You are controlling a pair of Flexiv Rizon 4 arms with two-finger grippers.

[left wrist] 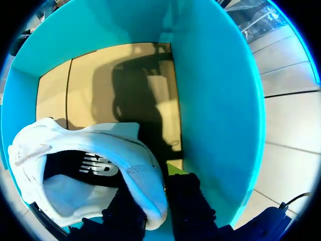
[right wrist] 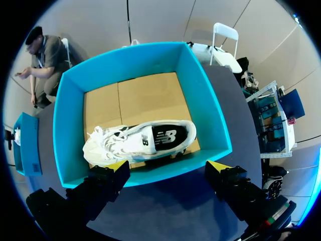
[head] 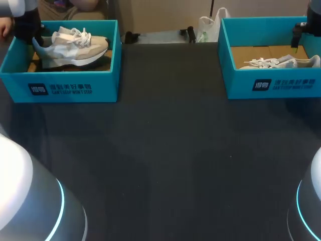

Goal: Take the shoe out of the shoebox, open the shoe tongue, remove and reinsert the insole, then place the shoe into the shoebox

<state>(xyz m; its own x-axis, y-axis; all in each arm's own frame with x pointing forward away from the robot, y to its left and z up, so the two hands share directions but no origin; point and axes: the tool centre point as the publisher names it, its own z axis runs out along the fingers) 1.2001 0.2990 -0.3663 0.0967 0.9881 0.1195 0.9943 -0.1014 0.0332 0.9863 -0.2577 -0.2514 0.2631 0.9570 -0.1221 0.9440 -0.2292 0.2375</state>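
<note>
The left shoe (head: 75, 45) sits upright inside the left shoebox (head: 75, 88), toe toward the middle of the surface (head: 170, 140). The left hand (left wrist: 153, 193) looks clamped on its heel rim, 1 finger inside the collar and 1 outside. To lift it out well, I judge the pull should go straight up until the sole clears the teal wall (a tilt could snag the toe), then out over the bare surface. The right shoe (right wrist: 145, 140) lies in the right shoebox (right wrist: 67, 115), by the wall nearest the right hand (right wrist: 168, 168), which hangs above with fingers apart, holding nothing.
</note>
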